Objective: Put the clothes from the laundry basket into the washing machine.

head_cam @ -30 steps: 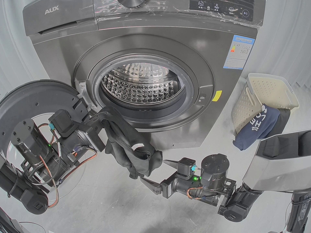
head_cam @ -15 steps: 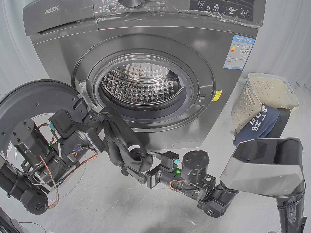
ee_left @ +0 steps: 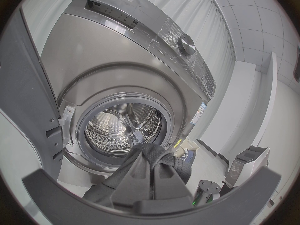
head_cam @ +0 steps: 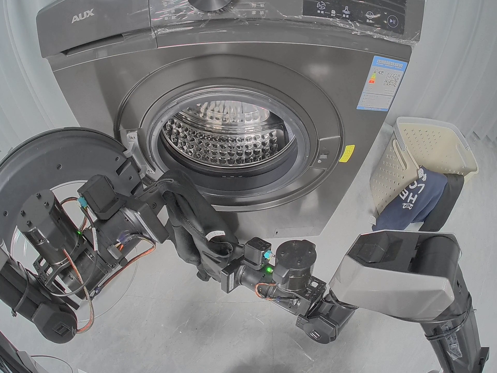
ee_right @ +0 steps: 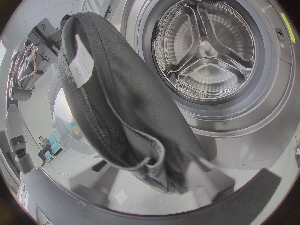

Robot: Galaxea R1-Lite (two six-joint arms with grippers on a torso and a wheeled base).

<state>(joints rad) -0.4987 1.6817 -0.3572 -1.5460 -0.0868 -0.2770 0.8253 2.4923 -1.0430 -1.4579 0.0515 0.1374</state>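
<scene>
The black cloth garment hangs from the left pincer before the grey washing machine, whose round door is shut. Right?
Not quite: the round door stands open, as the head view shows. The black cloth garment does hang from the left pincer before the grey washing machine.

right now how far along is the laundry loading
Done: the door is open, but the drum looks empty. In hand: the left tool is shut on a black garment before the opening, with the right tool open around its hanging end. Left: that garment, plus a navy shirt and a dark piece draped over the laundry basket rim.
</scene>
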